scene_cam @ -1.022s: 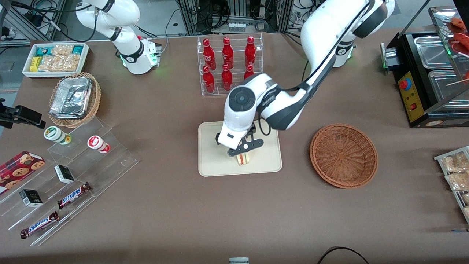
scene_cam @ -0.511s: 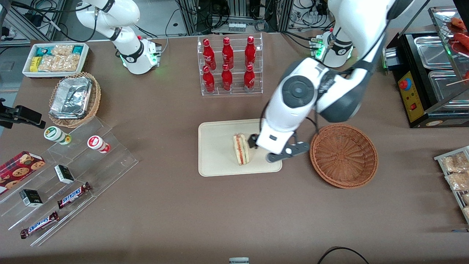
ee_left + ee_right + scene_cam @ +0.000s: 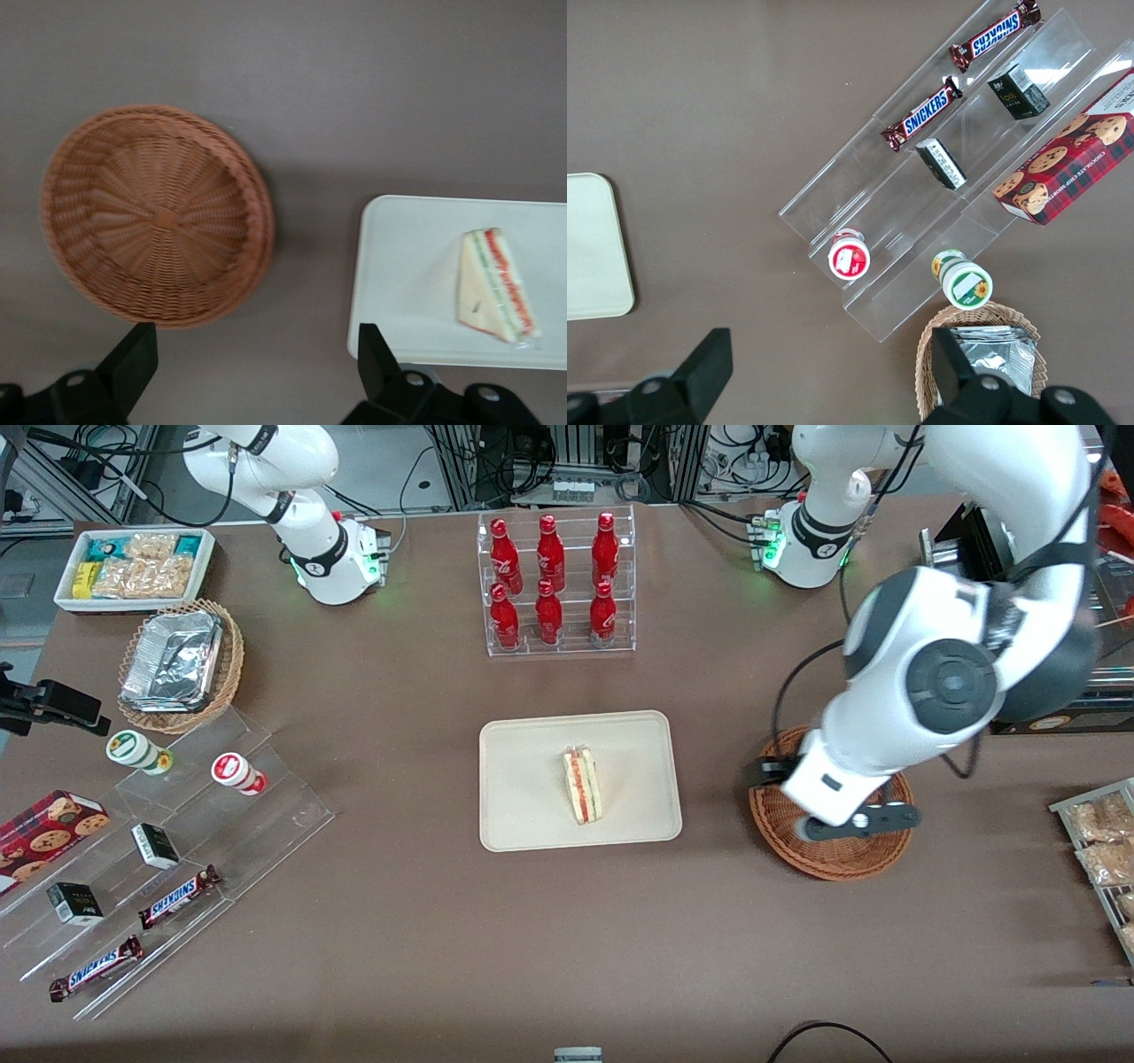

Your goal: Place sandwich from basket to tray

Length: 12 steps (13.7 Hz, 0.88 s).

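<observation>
While sandwich (image 3: pixel 582 786) lies on tray (image 3: pixel 523 815), open claw (image 3: pixel 257 354) hovers above basket (image 3: pixel 850 859)

My sandwich (image 3: pixel 582 786), a pale wedge striped red and yellow-green, lies on its side near the middle of the cream tray (image 3: pixel 532 815) at frame centre. The round reddish-brown wicker basket (image 3: pixel 833 859) sits right of centre, holding nothing. My gripper (image 3: pixel 819 802) hangs above that basket, fingers (image 3: pixel 133 359) spread apart around nothing.
</observation>
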Available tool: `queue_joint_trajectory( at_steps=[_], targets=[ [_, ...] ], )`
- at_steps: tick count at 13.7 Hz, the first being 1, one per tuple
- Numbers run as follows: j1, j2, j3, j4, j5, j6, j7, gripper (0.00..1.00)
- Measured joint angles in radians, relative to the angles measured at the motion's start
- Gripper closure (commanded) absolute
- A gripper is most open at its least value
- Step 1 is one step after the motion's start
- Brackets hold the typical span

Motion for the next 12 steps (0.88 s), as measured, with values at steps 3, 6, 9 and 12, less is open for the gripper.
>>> queue_joint_trajectory(
  at_steps=[3, 6, 9, 12],
  targets=[
    [0.074, -0.089, 0.000, -0.080, 0.000, -0.026, 0.169, 0.00],
    [0.111, -0.169, 0.000, -0.150, -0.001, -0.056, 0.249, 0.00],
    [0.084, -0.255, 0.113, -0.189, -0.006, -0.127, 0.397, 0.00],
    [0.029, -0.353, 0.246, -0.215, -0.033, -0.207, 0.516, 0.00]
  ],
)
